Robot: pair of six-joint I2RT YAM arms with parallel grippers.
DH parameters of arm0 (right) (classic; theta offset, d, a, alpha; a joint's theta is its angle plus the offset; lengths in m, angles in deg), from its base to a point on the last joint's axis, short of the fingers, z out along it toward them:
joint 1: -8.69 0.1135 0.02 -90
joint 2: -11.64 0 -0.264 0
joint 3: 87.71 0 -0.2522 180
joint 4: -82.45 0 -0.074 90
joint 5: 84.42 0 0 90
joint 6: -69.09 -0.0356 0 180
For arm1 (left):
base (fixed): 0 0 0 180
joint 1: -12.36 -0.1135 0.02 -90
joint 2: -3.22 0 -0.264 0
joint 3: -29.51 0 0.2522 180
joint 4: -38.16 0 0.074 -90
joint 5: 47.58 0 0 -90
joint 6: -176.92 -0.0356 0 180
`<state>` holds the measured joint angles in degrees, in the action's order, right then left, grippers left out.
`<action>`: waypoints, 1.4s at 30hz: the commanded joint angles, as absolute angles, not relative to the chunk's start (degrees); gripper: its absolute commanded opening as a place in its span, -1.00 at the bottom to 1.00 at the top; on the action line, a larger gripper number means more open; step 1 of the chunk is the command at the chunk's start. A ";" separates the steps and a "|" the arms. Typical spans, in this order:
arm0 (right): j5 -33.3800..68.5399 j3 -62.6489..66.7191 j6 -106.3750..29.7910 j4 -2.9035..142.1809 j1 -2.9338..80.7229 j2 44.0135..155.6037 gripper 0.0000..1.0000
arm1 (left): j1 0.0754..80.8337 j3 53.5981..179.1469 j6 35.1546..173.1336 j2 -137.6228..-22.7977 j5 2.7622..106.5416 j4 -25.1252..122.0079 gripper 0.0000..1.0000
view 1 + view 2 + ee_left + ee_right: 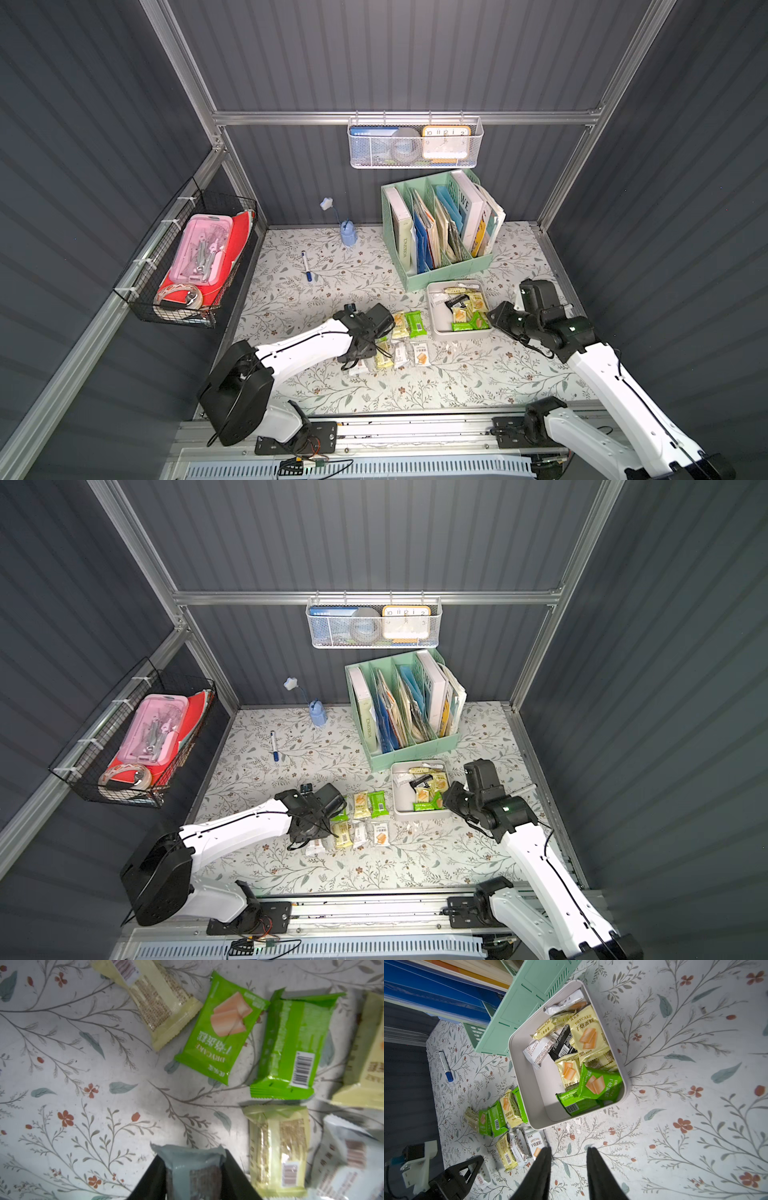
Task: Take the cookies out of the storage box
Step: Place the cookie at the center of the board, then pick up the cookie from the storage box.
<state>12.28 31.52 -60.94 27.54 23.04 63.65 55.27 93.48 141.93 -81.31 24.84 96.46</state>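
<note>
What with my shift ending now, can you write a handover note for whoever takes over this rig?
Left gripper: jaws shut on a whitish-silver snack packet, by the unloaded pile.
Right gripper: jaws open, empty, beside the shallow light-grey plastic storage box.
Done: a cluster of green, pale-yellow and silver cookie packets lies on the floral table cover beside the box.
Left: several packets in the box, among them a black packet; move them out too.

The pale grey-blue foil packet (193, 1169) in the left claw (192, 1155) runs off the left wrist view's edge; nearby a whitish-silver packet (349, 1163) is blurred, its print unreadable.
</note>
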 commanded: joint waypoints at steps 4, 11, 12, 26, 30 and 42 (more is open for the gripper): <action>12.90 30.92 -60.72 27.28 22.93 63.74 -0.32 | 55.01 94.52 135.15 -88.67 26.07 91.39 0.02; 13.29 29.93 -60.51 27.13 22.93 64.84 -0.32 | 55.07 99.46 136.30 -85.84 23.36 97.09 0.30; 13.48 29.68 -60.18 27.11 22.93 65.20 -0.32 | 55.01 101.37 136.93 -84.36 21.90 98.59 0.32; 15.99 21.30 -50.26 22.30 23.78 82.47 -0.18 | 55.03 108.31 156.96 -79.13 21.43 71.13 0.28; 10.98 17.79 -47.93 17.45 24.03 88.70 -0.11 | 55.06 105.43 164.24 -80.37 22.32 65.81 0.26; -0.61 8.03 -54.51 9.54 30.05 103.68 -0.05 | 54.72 103.02 168.93 -78.82 17.87 67.83 0.26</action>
<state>2.62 9.99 -51.80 11.61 28.92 102.03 55.10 103.98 166.71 -79.96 20.49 67.06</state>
